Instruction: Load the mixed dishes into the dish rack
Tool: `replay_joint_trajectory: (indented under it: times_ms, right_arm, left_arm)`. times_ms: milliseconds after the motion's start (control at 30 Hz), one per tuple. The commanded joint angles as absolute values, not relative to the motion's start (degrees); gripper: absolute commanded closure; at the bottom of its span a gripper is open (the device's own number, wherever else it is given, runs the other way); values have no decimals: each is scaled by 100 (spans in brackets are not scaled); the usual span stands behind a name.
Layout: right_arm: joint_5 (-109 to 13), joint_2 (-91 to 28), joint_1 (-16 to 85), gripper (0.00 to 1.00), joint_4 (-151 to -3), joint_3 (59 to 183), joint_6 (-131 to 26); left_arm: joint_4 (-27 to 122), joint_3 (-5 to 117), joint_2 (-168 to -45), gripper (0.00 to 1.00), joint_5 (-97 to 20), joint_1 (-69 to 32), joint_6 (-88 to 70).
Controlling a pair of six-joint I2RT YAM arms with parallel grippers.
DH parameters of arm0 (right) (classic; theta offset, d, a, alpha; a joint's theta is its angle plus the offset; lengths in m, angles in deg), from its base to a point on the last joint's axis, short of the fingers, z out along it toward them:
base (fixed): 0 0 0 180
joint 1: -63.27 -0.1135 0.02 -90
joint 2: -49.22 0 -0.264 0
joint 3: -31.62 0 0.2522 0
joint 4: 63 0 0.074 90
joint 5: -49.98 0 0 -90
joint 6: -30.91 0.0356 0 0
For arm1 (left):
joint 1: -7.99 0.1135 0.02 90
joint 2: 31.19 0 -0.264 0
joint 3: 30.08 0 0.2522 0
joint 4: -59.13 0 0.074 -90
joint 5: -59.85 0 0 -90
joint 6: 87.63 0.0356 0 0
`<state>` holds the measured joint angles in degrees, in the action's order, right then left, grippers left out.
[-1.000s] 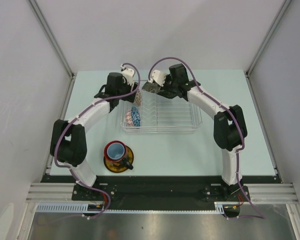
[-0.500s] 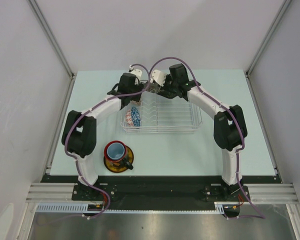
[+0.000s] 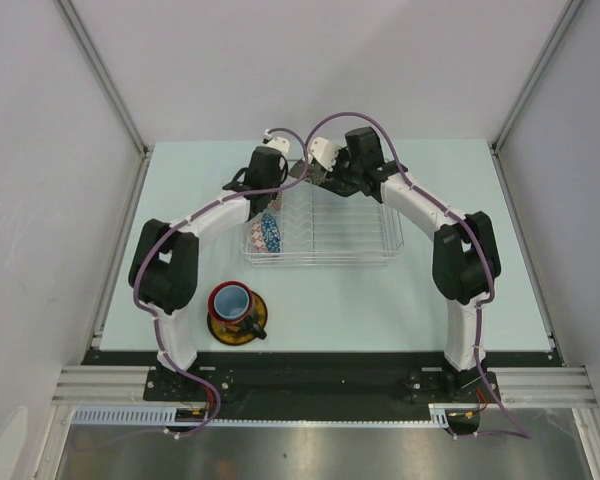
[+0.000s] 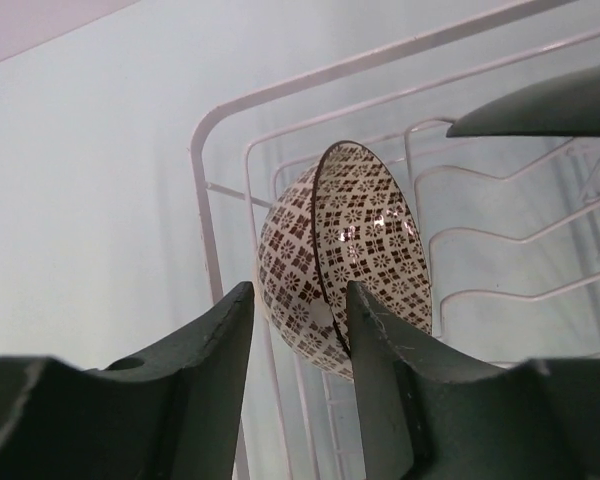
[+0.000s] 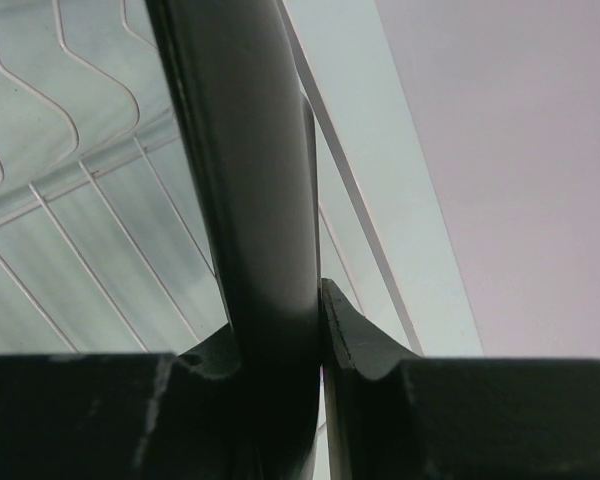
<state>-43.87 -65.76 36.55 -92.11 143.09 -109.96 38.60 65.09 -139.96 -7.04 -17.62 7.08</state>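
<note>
**Q:** Reading left to right from overhead, what lies where?

**A:** Near the front-left corner of the worktop, the red mug stands on the yellow saucer. Both are well apart from the dish rack at the worktop's middle. The blue bowl stands on edge at the rack's left end.

**Q:** And the netted bowl?

**A:** Overhead, the left arm hides part of it. The left wrist view shows the beige netted bowl on edge in a rounded corner of the rack. The left gripper has its fingers apart, with the bowl's rim showing in the gap. Whether either finger touches the bowl cannot be told.

**Q:** The right side?

**A:** The right gripper is pinched on the thin edge of the black plate, above the rack's wires near its far edge. In the right wrist view, only a dark, blurred edge shows; the plate's face and outline are cut off there.
</note>
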Motion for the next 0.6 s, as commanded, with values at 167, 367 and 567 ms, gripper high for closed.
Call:
replay_joint_trajectory:
  times_ms: [167,367,567]
  right_arm:
    - [-4186,-6003,3778,100,-8142,14452,-10910]
    - [-4212,-6046,3804,100,-8133,14505,-10884]
    - [-4265,-6143,3822,100,-8186,14672,-10849]
  left_arm:
    - [4088,6631,-14061,61,-475,-1794,720]
    - [4167,6306,-13956,63,-458,-1812,703]
    - [4308,5884,-13780,63,-457,-1829,685]
